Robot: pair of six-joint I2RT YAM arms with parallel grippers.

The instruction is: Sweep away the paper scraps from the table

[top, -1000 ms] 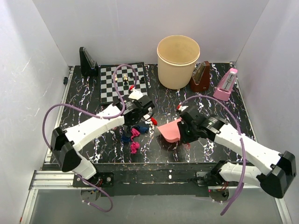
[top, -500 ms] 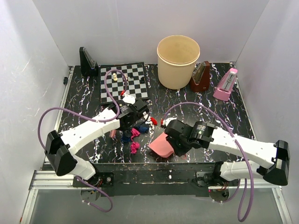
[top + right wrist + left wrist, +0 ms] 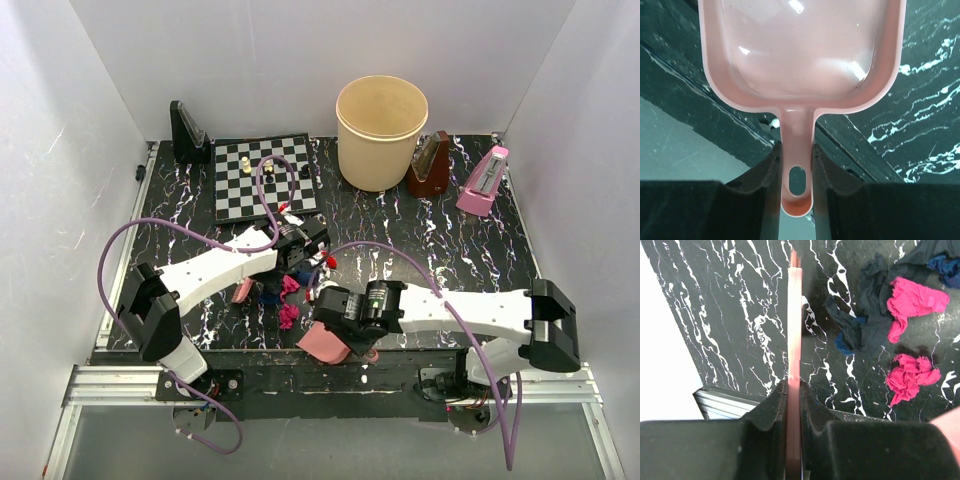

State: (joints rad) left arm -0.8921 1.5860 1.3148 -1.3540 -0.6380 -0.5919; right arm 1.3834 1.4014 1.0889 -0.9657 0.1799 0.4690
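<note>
We judge 0 swept: paper scraps (image 3: 287, 292) lie near the front edge of the table (image 3: 450, 250); right gripper (image 3: 796, 150) pinches the empty dustpan (image 3: 800, 50), left gripper (image 3: 794, 386) a thin pink blade (image 3: 794, 315).

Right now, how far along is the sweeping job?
Done: both tools are picked up. The right end effector grips the pink dustpan by its handle, and the left end effector grips a thin pink tool. In hand: the two tools flank the pile. Left: all the sweeping, since the pan is empty and the paper scraps lie on the table.
</note>
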